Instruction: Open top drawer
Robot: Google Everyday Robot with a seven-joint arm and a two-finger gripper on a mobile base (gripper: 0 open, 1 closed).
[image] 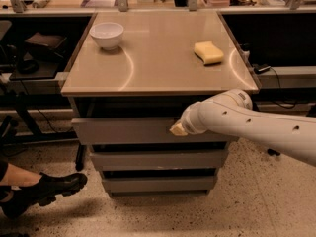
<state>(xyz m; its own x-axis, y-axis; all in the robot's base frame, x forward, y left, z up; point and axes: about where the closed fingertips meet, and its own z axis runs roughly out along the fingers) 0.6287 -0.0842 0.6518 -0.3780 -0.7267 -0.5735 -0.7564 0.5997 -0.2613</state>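
The claw [178,129] is seen against the front of the top drawer [123,131], right of centre; whether it is open or closed cannot be told. The drawer is found directly beneath the desk [158,68] top, above 2 narrower drawer fronts [158,160].

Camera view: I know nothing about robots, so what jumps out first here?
A thick white robot arm reaches in from the right, its pale gripper at the front of the wide grey top drawer of a small cabinet. On the tan tabletop sit a white bowl, back left, and a yellow sponge, back right.
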